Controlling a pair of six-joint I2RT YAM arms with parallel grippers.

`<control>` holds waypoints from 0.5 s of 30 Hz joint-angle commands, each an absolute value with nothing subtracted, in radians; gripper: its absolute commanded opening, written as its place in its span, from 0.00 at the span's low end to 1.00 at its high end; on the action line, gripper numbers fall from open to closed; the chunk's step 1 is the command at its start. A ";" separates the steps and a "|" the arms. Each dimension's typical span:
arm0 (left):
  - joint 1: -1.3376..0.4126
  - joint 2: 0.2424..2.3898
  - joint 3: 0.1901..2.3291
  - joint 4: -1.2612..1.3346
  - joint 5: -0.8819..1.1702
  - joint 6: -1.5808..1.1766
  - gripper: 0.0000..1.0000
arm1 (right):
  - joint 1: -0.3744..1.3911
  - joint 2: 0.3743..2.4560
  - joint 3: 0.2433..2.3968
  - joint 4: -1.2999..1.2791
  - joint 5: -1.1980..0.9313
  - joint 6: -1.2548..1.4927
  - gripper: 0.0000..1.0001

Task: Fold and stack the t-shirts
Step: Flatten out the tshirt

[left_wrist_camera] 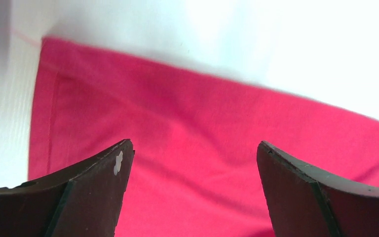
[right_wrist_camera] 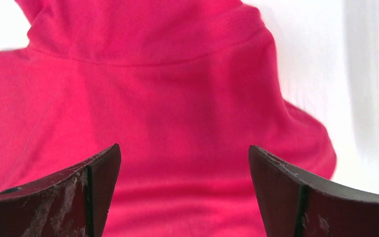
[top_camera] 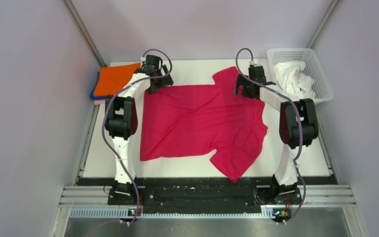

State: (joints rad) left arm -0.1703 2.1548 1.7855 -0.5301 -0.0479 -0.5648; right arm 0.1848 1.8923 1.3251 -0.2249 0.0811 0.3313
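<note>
A: Left pincer (left_wrist_camera: 192, 148) spread wide, nothing in it! The crimson t-shirt (top_camera: 197, 123) lies flat on the desk (top_camera: 103, 158) beneath it, hemmed corner off to its left.

B: Right pincer (right_wrist_camera: 182, 148) gapes too, empty, above a bunched, stitched fold. Sleeve or collar? Hard to say. Whether any fingertip touches cloth, I can't tell; both close views are blurry.

We see a robotics lab cell: 2 robot arms (top_camera: 121, 118) mounted on a metal rail (top_camera: 328, 193) beside a white surface (top_camera: 192, 69), plain grey panels (top_camera: 24, 108) around.
</note>
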 commanded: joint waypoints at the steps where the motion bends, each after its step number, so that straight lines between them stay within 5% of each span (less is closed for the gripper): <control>1: -0.172 2.276 1.910 -0.543 -0.077 -0.538 0.99 | 0.197 2.018 1.465 -0.237 0.085 0.298 0.99; 15: -0.120 2.535 2.211 -0.499 0.064 -0.615 0.99 | 0.140 2.226 1.641 -0.292 0.073 0.300 0.99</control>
State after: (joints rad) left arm -0.1482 2.4687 2.1620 -0.5331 -0.0093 -0.5659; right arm 0.1734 2.1532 1.5681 -0.2531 0.1062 0.2955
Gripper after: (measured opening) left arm 0.989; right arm 0.985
